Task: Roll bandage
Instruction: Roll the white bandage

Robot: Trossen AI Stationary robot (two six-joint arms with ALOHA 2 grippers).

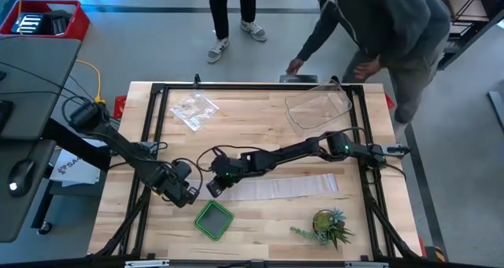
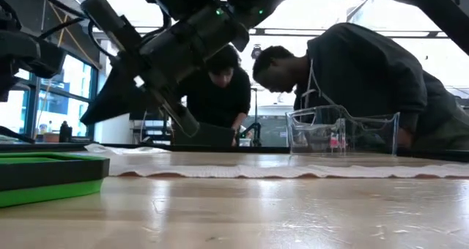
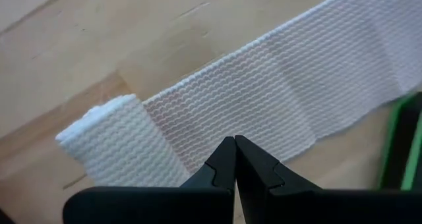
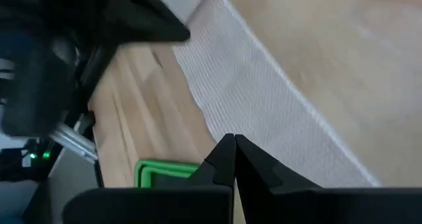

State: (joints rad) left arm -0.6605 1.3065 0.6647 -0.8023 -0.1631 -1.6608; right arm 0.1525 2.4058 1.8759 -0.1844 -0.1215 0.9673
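At the table's left, the left gripper [image 1: 189, 195] is being held low over the wood with its fingers pressed fully together, nothing between them. In its wrist view the closed tips [image 3: 235, 159] are being poised just above the bandage [image 3: 217, 109], right beside a short folded or rolled start at the strip's end. If the tips are being brought down too hard or off to one side, that small start is likely to be flattened or pushed open rather than turned over, since thin gauze is being judged to slide easily on bare wood.

Just beside it, the right gripper [image 1: 214, 186] is also being kept shut and empty, near the same end of the strip. With two arms being crowded this closely, a collision is a real risk, and one arm could be dragging cloth that the other is trying to roll.

Further right, the bandage [image 1: 283, 187] is being left stretched flat across the middle of the table. Its free length could be pulled askew, giving a crooked roll, or snagged toward the green tray [image 1: 213, 220] lying near its left end.
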